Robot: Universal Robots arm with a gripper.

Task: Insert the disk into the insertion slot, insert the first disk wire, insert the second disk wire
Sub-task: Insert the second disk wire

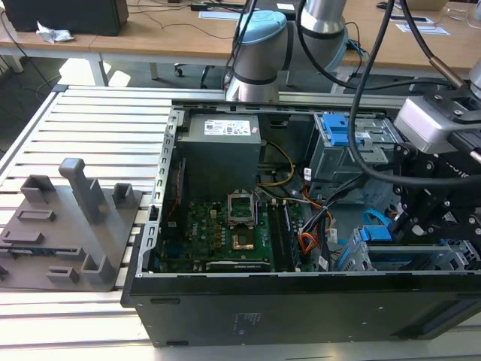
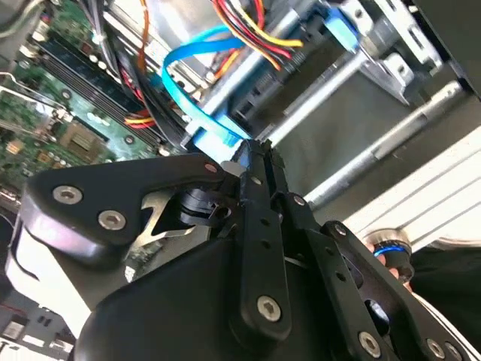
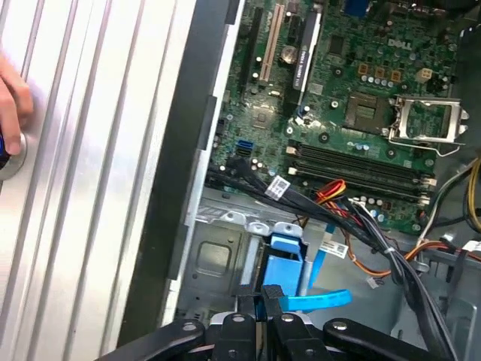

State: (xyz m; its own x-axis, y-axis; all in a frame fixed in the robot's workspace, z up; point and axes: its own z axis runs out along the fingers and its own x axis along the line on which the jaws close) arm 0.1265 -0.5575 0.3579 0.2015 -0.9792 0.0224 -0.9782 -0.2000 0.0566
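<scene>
My gripper point(image 2: 258, 150) is shut on the end of a flat light-blue disk wire point(image 2: 188, 83), which loops up toward the other cables. In the first wrist view the shut fingertips point(image 3: 267, 295) pinch that wire point(image 3: 323, 299) just in front of a blue plastic carrier end point(image 3: 285, 256) sitting in the silver-grey insertion slot point(image 3: 218, 256). The exterior view has the black gripper point(image 1: 409, 214) low at the case's right end, above the slot point(image 1: 451, 259). The disk's blue frame point(image 1: 359, 254) lies inside that slot. The disk's label is hidden.
A taller grey cage with a blue latch point(image 1: 338, 131) stands behind. The motherboard point(image 1: 233, 226), power supply point(image 1: 222, 143) and bundled black and orange cables point(image 3: 338, 203) crowd the case. A grey fixture point(image 1: 75, 226) sits on the slatted table. A hand point(image 3: 9, 105) rests by a button.
</scene>
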